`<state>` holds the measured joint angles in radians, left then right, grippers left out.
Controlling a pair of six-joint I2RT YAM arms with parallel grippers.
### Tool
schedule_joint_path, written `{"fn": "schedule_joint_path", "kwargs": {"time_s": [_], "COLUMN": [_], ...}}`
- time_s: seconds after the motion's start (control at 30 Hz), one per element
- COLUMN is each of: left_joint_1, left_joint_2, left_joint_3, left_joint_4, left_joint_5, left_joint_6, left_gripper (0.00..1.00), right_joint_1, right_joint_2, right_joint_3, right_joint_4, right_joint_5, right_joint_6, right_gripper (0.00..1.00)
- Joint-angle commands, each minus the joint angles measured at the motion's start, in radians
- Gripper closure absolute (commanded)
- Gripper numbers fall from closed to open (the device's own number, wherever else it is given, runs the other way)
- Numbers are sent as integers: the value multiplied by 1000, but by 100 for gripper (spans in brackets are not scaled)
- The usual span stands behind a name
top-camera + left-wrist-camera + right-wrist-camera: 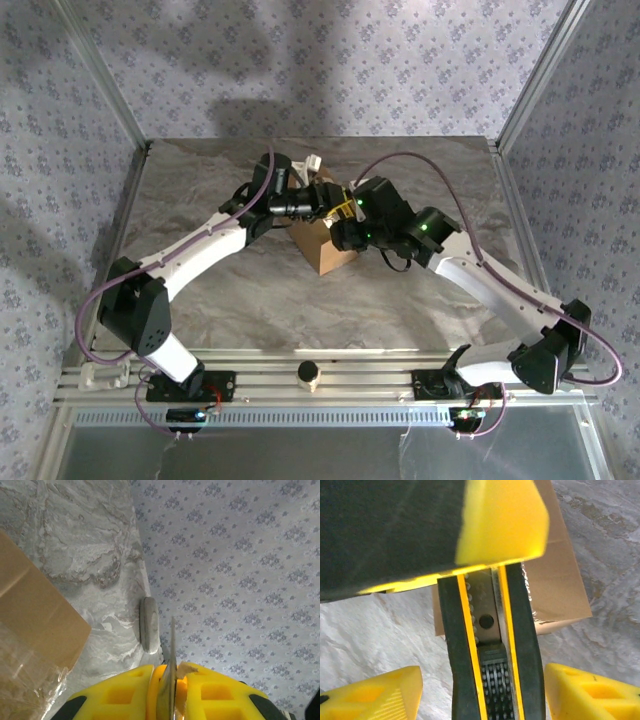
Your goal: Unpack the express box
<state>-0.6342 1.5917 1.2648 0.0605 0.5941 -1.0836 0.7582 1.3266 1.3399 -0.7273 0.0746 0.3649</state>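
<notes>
The marbled counter [200, 200] is carrying the express box [325, 250] at the middle of the overhead frame, directly under the two meeting arms. In the left wrist view the box is filling the left edge, with clear tape showing at the lower left. In the right wrist view it is sitting at the centre right, behind the tool.

The left gripper [169, 674] is pressing its fingers [125, 692] together on the front end of the handle of a black-and-yellow utility knife [487, 655]. The right gripper [482, 680] is holding its fingers [385, 695] wide apart, one on each side of the knife's handle and not touching it.

The main risk, as I judge it, is the knife slipping. The pinch is only on the front end of the handle, so a nudge from the right fingers as they close could be twisting it loose and dropping it onto the box or counter. If the left lets go before the right is gripping firmly, the same fall is likely. Nothing is holding the box, so it may be sliding under a cutting stroke, and a deep cut could be damaging what lies inside. The arms are also crowding each other and risking a knock.
</notes>
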Motion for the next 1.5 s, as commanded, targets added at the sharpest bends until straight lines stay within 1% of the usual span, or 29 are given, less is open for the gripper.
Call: {"fn": "schedule_joint_path", "kwargs": {"time_s": [0.0, 0.13, 0.23, 0.27, 0.37, 0.47, 0.53, 0.6, 0.7, 0.83, 0.9, 1.0, 1.1, 1.33, 1.47], "left_joint_1": [33, 66, 98, 108, 132, 143, 143, 142, 142, 134, 124, 105, 75, 42, 27], "left_joint_2": [-10, -25, -42, -47, -60, -70, -75, -76, -71, -91, -104, -116, -124, -125, -128], "left_joint_3": [54, 97, 131, 146, 213, 300, 342, 374, 405, 378, 353, 356, 368, 383, 378], "left_joint_4": [59, 26, 12, 7, -44, -139, -157, -148, -108, -14, 48, 98, 126, 224, 294], "left_joint_5": [-13, -33, -67, -84, -146, -242, -288, -345, -391, -464, -506, -556, -609, -654, -664], "left_joint_6": [-20, 13, 28, 31, 71, 135, 179, 187, 162, 108, 80, 74, 81, 87, 99], "left_gripper": [100, 100, 100, 100, 100, 100, 100, 100, 100, 100, 100, 100, 100, 100, 100], "right_joint_1": [-46, -125, -206, -236, -308, -364, -395, -413, -430, -429, -426, -420, -411, -392, -381], "right_joint_2": [-55, -119, -159, -162, -161, -159, -155, -159, -162, -163, -158, -135, -100, 15, 79], "right_joint_3": [-45, -117, -200, -225, -285, -341, -370, -394, -404, -359, -335, -309, -302, -248, -197], "right_joint_4": [102, 230, 392, 447, 628, 815, 954, 1068, 1189, 1249, 1275, 1328, 1420, 1572, 1643], "right_joint_5": [-163, -326, -460, -506, -583, -609, -642, -637, -640, -659, -656, -653, -636, -613, -609], "right_joint_6": [14, 55, 123, 145, 238, 369, 447, 496, 559, 575, 580, 595, 628, 705, 742], "right_gripper": [26, 17, 11, 11, 11, 11, 10, 10, 9, 9, 6, 3, 1, 1, 3]}}
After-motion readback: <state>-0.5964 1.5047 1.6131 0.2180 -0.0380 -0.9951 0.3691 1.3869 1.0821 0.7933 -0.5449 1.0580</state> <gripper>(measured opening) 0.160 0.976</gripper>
